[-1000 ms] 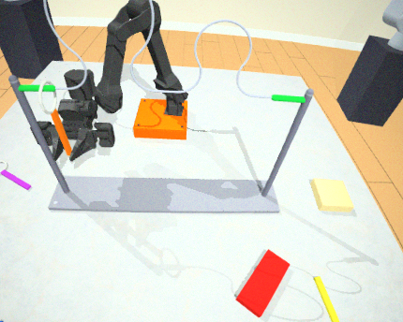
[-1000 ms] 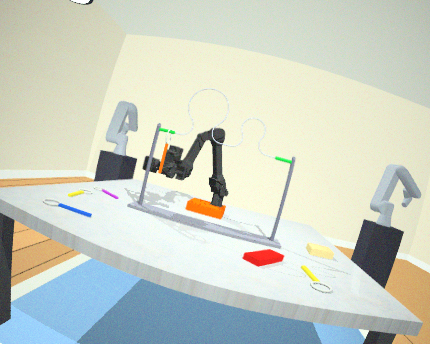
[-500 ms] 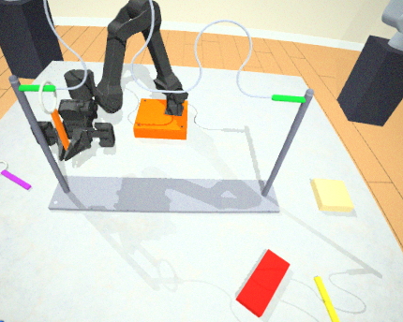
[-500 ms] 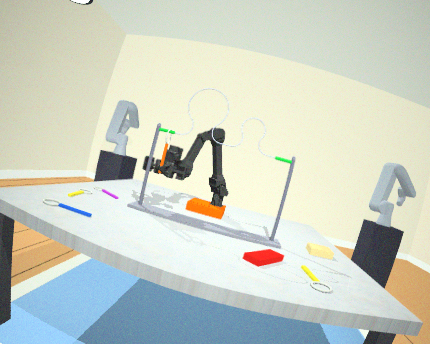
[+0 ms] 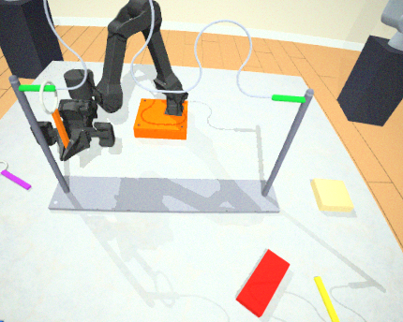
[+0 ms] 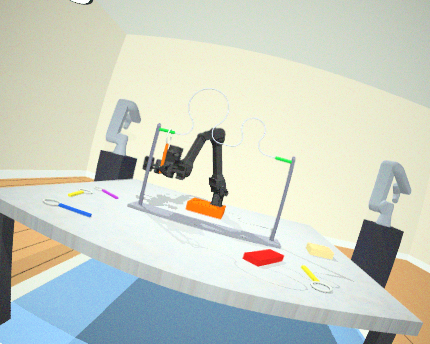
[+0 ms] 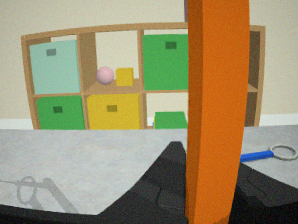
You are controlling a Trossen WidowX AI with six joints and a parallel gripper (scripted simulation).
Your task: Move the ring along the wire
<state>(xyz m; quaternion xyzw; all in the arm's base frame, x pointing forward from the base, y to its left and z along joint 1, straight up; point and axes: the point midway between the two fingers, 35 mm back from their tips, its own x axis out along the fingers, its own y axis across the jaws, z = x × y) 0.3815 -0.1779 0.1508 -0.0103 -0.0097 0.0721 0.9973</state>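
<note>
The ring (image 5: pixel 40 99) is around the left green part (image 5: pixel 28 88) (image 6: pixel 164 130) of the wire, near its inner end, beside the left post (image 5: pixel 41 140) (image 6: pixel 148 170). Its orange handle (image 5: pixel 59 125) (image 6: pixel 164 154) (image 7: pixel 217 95) slants downward below it. My gripper (image 5: pixel 67 148) (image 7: pixel 184 152) is shut on the handle near its lower end. Whether the ring touches the green part is too small to tell. The thin grey wire (image 5: pixel 225 21) (image 6: pixel 209 89) curves across to the other green part (image 5: pixel 289 98) (image 6: pixel 283 160) at the right post (image 5: pixel 287 145) (image 6: pixel 284 200).
A grey base (image 5: pixel 90 201) carries both posts. An orange box (image 5: pixel 160 131) (image 6: pixel 205 209) is by the arm's foot. A red block (image 5: pixel 263 283), a pale yellow block (image 5: pixel 332 195), a yellow handle (image 5: pixel 326 300) and a purple-handled ring (image 5: pixel 16 180) lie on the table. A blue-handled ring (image 6: pixel 75 210) lies at the left.
</note>
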